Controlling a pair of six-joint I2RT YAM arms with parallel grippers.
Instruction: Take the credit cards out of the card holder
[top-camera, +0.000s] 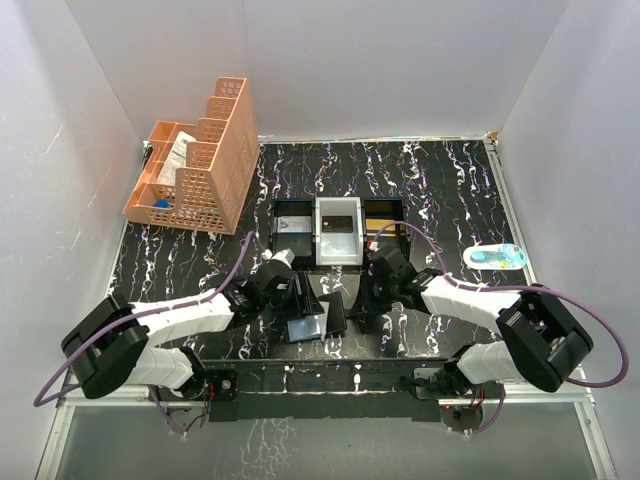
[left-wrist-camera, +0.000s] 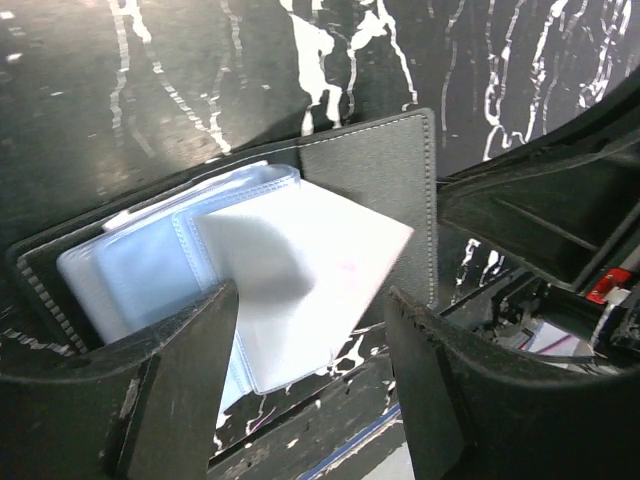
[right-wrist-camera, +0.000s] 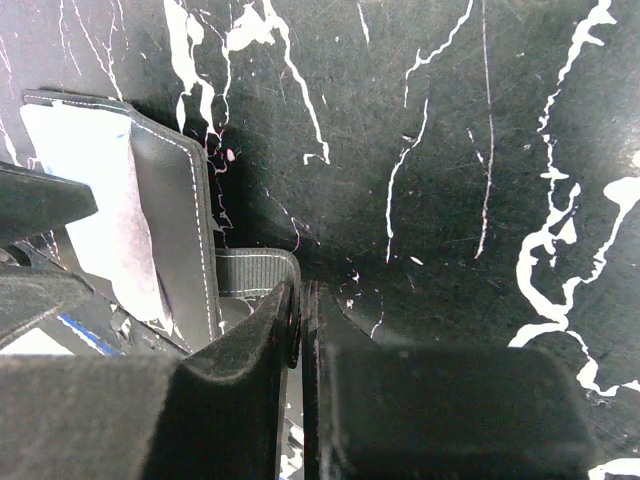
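The card holder (left-wrist-camera: 372, 175) is looking like matt, stitched leather; its clear plastic sleeves (left-wrist-camera: 140, 265) are shining against the glossy, marble-patterned desk (left-wrist-camera: 180, 60) under it.

- The near edge of the card holder (left-wrist-camera: 370, 170) is hidden behind the fingers (left-wrist-camera: 190, 380) of the left end effector (left-wrist-camera: 312, 308).
- Print on its pale sleeve (left-wrist-camera: 300, 270) is blurred.
- Cannot tell whether the right end effector (right-wrist-camera: 303, 300) pinches the tab (right-wrist-camera: 250, 272).
- The contents of the basket (top-camera: 215, 150) are too small to tell.

An orange plastic lattice organiser (top-camera: 205, 160) stood at the far left corner of the black marbled table (top-camera: 440, 190). A black-and-white three-compartment tray (top-camera: 337, 232) sat mid-table, and a small blue-and-white oval object (top-camera: 495, 256) lay near the right edge.
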